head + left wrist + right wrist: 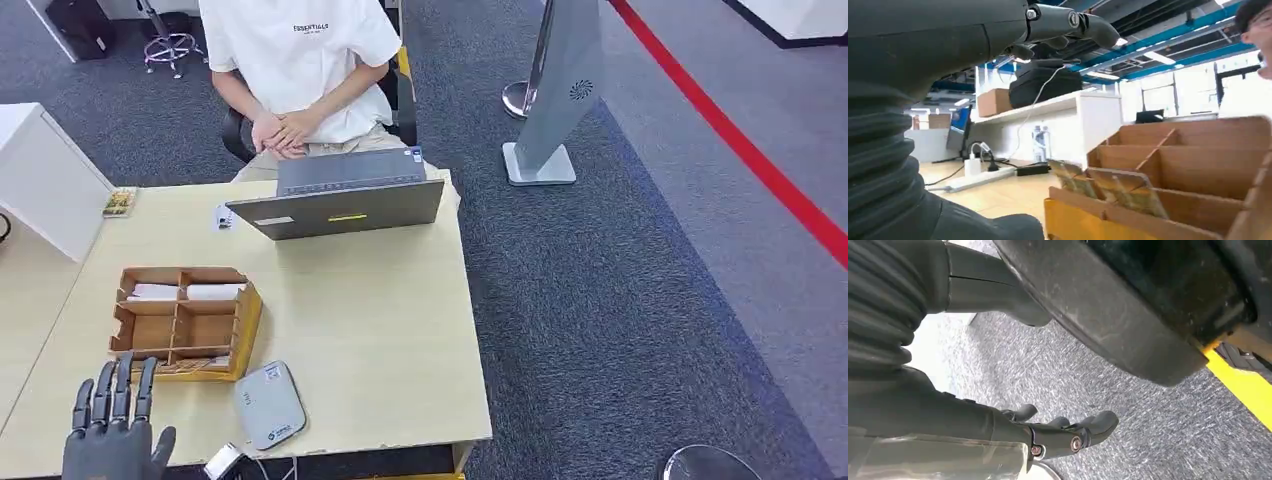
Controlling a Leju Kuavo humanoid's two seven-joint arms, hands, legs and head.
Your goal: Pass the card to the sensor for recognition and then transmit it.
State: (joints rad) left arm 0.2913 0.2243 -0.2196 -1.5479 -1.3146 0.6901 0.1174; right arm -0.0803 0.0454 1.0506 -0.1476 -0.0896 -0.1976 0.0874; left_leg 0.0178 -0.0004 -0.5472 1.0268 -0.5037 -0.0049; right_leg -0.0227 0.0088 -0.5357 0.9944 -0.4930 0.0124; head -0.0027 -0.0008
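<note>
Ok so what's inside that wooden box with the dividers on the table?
The wooden organizer holds white cards in its two far compartments and patterned cards standing in the near row. The middle compartments look bare; the dividers hide their floors in the left wrist view.

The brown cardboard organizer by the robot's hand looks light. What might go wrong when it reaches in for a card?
1. The brown cardboard divider box sits loose on the pale wooden table; the open left hand, close to its near edge, could push it instead of gripping.
2. The cards stand packed in the near slot, so fingers might pull several.
3. The grey rounded sensor pad and its cable lie near the table's edge; a bump might knock it off.
</note>
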